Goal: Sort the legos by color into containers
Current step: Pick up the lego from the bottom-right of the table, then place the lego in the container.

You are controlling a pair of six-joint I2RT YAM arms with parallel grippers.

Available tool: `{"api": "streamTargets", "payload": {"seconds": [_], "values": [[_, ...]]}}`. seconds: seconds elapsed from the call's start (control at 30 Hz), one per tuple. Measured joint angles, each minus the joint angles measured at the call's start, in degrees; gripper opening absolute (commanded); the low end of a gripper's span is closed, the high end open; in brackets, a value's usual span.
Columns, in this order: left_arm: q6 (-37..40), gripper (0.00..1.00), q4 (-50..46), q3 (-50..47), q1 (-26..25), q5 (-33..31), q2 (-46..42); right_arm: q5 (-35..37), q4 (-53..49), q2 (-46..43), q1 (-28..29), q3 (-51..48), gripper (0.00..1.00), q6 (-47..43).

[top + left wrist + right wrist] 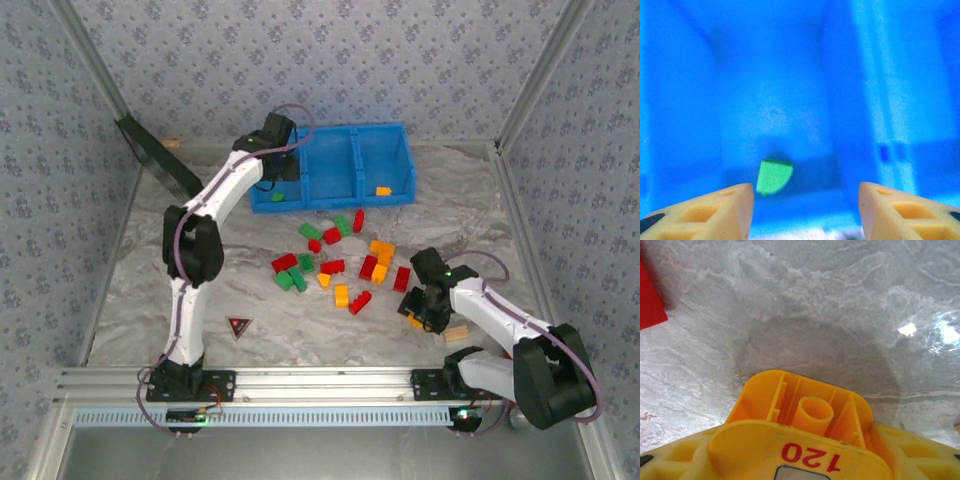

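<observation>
Top view: left gripper [281, 160] over left compartment [292, 188] of bright blue rectangular plastic bin [385, 128]. Small green plastic brick [277, 197] lies inside. Orange-yellow brick [383, 190] in right compartment. Pile of red, green, orange-yellow bricks [335, 262] loose on grey marbled table [140, 300]. Right gripper [420, 308] low at pile's right edge.

Left wrist: fingers [705, 210] spread, nothing held. Green brick on bin floor below. Drop looks done. Next: back to pile for another green.

Right wrist: jaws clenched on hollow-bottomed yellow brick [802, 407], just above table. Next: lift, carry to right compartment.

Bright, even light. The left wrist view is hazy and blue-washed, the green lego [774, 176] soft-edged. The surface [840, 300] carries glare and a broad soft shadow.
</observation>
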Motion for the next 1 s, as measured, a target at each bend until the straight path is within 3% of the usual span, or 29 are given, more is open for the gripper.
{"api": "streamTargets", "payload": {"seconds": [0.23, 0.4, 0.57, 0.77, 1.0], "values": [[1.90, 0.59, 0.20, -15.02, -3.67, 2.49, -19.02, 0.70, -2.16, 0.83, -0.24, 4.94, 0.48, -4.37], [0.92, 0.60, 1.20, -31.67, -8.09, 4.31, -33.48, 1.53, -5.60, 4.17, -0.55, 17.20, 0.48, -9.64], [-2.97, 0.61, 3.32, -47.69, -16.13, 5.14, -45.11, 3.74, -6.97, 13.16, -1.31, 33.16, 0.48, -17.88], [-6.91, 0.62, 6.64, -57.42, -25.20, 2.43, -50.62, 7.93, -4.24, 29.18, -2.69, 53.94, 0.48, -28.35], [-9.05, 0.64, 15.06, -63.67, -34.71, -1.73, -49.42, 11.98, 1.29, 47.95, -4.22, 71.45, 0.48, -35.69]]}}
